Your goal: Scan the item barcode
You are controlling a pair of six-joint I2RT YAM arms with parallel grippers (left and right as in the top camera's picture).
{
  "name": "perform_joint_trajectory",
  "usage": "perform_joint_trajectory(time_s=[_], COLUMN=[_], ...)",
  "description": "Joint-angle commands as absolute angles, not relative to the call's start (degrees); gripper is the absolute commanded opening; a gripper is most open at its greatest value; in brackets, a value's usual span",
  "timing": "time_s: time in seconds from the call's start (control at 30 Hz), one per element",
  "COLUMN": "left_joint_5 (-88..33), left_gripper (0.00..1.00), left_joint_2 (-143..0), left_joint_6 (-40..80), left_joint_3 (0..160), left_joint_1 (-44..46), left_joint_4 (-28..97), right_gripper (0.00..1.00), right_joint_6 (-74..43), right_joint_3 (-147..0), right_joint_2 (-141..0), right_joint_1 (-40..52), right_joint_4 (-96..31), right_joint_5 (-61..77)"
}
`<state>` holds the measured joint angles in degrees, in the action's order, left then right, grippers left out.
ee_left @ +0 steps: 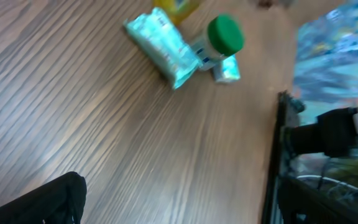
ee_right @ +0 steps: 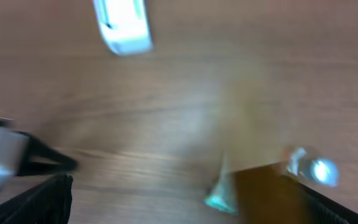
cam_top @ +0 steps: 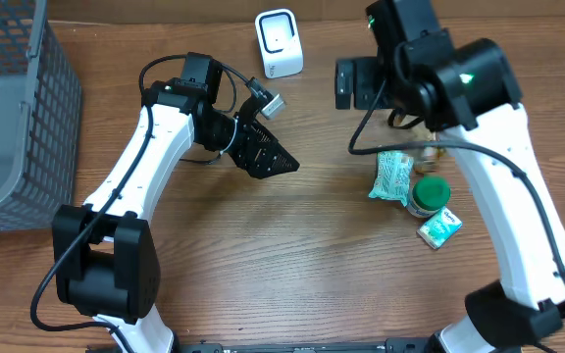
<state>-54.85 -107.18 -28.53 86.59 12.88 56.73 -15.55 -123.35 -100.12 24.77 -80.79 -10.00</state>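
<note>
Several items lie in a cluster at the table's right: a teal packet (cam_top: 393, 176) (ee_left: 162, 50), a green-lidded bottle (cam_top: 428, 194) (ee_left: 224, 36) and a small teal box (cam_top: 439, 227) (ee_left: 227, 70). The white barcode scanner (cam_top: 279, 43) (ee_right: 123, 25) stands at the back centre. My left gripper (cam_top: 263, 152) (ee_left: 179, 211) hovers open and empty left of the cluster, over bare wood. The right gripper (cam_top: 356, 83) (ee_right: 185, 211) hangs open and empty right of the scanner and behind the items. The right wrist view is blurred, with a brown shape (ee_right: 266, 193) and a teal corner (ee_right: 219, 199) low on the right.
A grey wire basket (cam_top: 8, 127) stands at the left edge. A yellow item (ee_left: 176, 6) lies just beyond the teal packet. A dark frame (ee_left: 291, 155) runs along the table's edge in the left wrist view.
</note>
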Motion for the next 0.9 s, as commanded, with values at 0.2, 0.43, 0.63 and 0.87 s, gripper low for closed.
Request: perform_joint_trajectory(time_s=[0.2, 0.43, 0.63, 0.87], left_joint_5=[-68.88, -82.13, -90.65, -90.63], left_gripper=[1.0, 0.99, 0.99, 0.99], left_joint_2=[-108.31, -108.31, -108.18, -108.18], left_joint_6=[-29.85, -35.33, -38.63, -38.63], left_joint_3=[86.21, 86.21, 86.3, 86.3], left_joint_1=[13.21, 13.21, 13.63, 16.16], left_joint_4=[54.63, 56.14, 56.29, 53.6], right_gripper=[1.0, 1.0, 1.0, 1.0], right_joint_6=[-11.73, -12.19, -12.16, -12.19], right_joint_3=[-129.08, -137.19, -137.64, -137.64], right_joint_2=[-95.29, -94.5, -94.52, -94.52], right_joint_1=[24.69, 24.69, 24.69, 24.69], right_joint_4=[-78.39, -77.01, -76.82, -75.44], right_joint_5=[9.52, 17.8, 22.57, 24.77])
